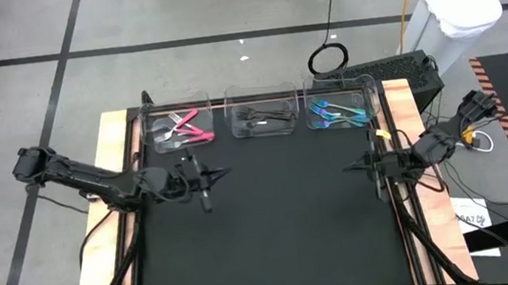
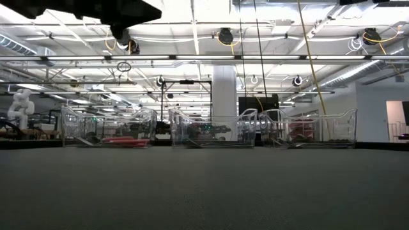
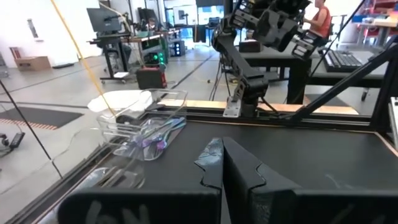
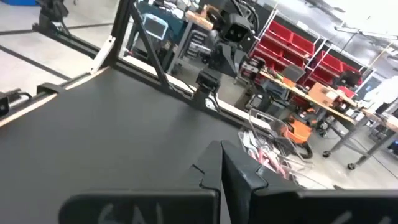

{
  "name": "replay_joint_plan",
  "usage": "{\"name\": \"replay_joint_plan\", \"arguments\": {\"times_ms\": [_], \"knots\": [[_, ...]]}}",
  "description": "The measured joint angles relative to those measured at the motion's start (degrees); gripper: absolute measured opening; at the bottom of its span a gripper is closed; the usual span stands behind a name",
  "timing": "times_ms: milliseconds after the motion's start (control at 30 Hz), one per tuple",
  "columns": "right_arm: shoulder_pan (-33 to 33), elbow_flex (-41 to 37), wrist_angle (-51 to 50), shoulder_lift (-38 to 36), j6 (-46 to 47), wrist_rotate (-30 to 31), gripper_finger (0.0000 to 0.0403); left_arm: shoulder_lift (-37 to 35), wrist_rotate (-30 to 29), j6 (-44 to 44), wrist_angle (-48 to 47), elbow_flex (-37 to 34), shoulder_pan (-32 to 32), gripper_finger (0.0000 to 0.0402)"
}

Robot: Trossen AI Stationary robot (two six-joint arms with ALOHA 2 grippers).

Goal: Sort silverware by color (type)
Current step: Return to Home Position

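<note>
Well, from my seat the sorting looks finished: 3 clear bins line the far edge of the black mat [image 1: 275, 246], and each colour has its own. The pink silverware [image 1: 185, 128] lies in the left bin [image 1: 157, 118], the black pieces [image 1: 266, 117] in the middle bin [image 1: 245, 105], and the teal ones [image 1: 337, 112] in the right bin [image 1: 356, 95]. I see nothing loose on the mat (at least from above). The left gripper [image 1: 222, 174] hovers near the pink bin with its fingers pressed together on nothing. The right gripper [image 1: 351, 167] mirrors it near the teal bin, also closed and empty, so I judge both are tucked for homing

Bright ceiling lights [image 2: 185, 19] flood the hall evenly; the black bench [image 2: 204, 191] looks dim, and the clear bins [image 2: 77, 124] glint.
</note>
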Motion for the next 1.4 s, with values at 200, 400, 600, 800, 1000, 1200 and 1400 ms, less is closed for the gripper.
{"name": "replay_joint_plan", "arguments": {"times_ms": [200,400,600,800,1000,1200,1400], "knots": [[0.0,-0.1,-2.7,-2.3,0.0,0.2,0.0,-5.8,0.0,0.0,-0.3,-5.5,-0.6,0.0004],[0.0,-0.1,-4.6,-3.8,0.8,-1.1,0.0,-10.0,0.0,0.6,0.1,-9.8,-0.6,0.0003],[0.0,-0.1,-5.6,-4.3,0.6,-4.0,0.0,-12.6,0.0,1.6,1.8,-13.7,-0.6,0.0003],[0.0,-0.1,-8.0,-4.4,0.1,-4.0,0.0,-14.5,0.0,4.3,6.8,-17.9,-0.6,0.0003],[-0.1,-3.0,-4.4,-6.0,-1.5,-3.9,0.0,-14.8,0.0,5.0,10.8,-21.6,-0.6,0.0003],[-1.8,-11.1,7.1,-8.7,-6.8,-0.3,0.0,-15.0,0.1,6.2,13.0,-23.5,-0.6,0.0003],[-4.4,-15.9,13.9,-9.9,-9.2,0.6,0.0,-15.0,0.1,6.6,13.0,-23.5,-0.6,0.0003]]}}
